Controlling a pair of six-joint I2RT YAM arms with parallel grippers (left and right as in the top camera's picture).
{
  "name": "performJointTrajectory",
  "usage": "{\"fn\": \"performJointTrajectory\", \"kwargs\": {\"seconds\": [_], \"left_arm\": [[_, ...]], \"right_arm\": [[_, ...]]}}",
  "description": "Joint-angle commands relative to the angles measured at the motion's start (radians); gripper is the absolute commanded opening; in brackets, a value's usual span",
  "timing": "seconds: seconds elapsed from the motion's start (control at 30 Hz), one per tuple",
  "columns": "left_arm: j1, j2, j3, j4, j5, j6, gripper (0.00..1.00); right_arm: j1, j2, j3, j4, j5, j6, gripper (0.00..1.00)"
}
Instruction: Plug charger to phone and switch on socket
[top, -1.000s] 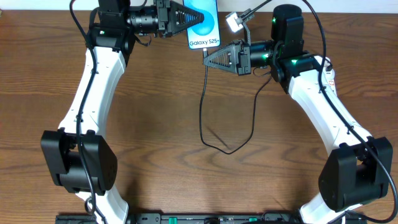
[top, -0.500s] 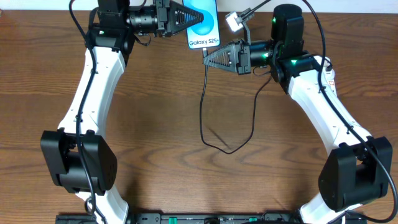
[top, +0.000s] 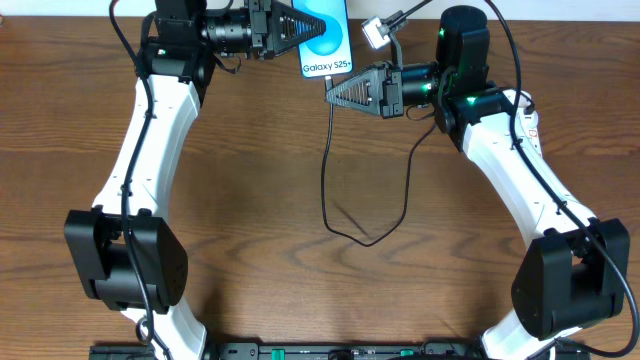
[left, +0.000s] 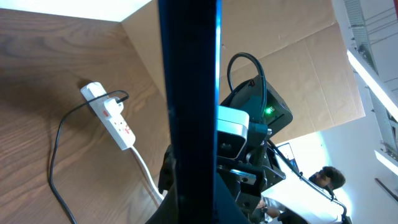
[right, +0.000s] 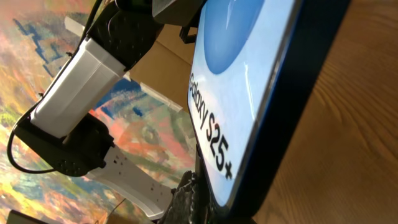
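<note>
My left gripper (top: 308, 30) is shut on the phone (top: 328, 45) and holds it at the table's far edge, blue screen up. In the left wrist view the phone (left: 186, 93) is a dark edge-on band rising from the jaws (left: 193, 208). My right gripper (top: 335, 93) sits just below the phone's bottom edge, shut on the charger's tip. The black charger cable (top: 325, 170) hangs from it and loops over the table. The right wrist view shows the phone (right: 249, 74) very close above the jaws (right: 214, 199). The white socket (left: 112, 118) lies on the table with the charger cable (left: 56, 143) running to it.
The socket's thick white cord (left: 146, 171) runs off toward the right arm. In the overhead view the socket is mostly hidden by the right arm (top: 500, 150). The cable loop (top: 370, 240) lies mid-table. A person (left: 326, 180) is in the background.
The phone and both grippers have hardly moved. The cable loop has not moved.
</note>
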Motion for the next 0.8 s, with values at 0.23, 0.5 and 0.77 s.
{"fn": "performJointTrajectory", "kwargs": {"seconds": [0.23,0.5,0.77], "left_arm": [[-0.003,-0.033,0.005,0.002,0.091,0.036,0.07],[-0.006,-0.033,0.005,0.001,0.091,0.036,0.07],[-0.010,-0.033,0.005,0.001,0.092,0.031,0.07]], "right_arm": [[0.000,-0.001,0.014,0.027,0.024,0.034,0.01],[0.000,-0.001,0.014,0.043,0.040,0.048,0.01],[0.000,-0.001,0.014,0.079,0.064,0.045,0.02]]}}
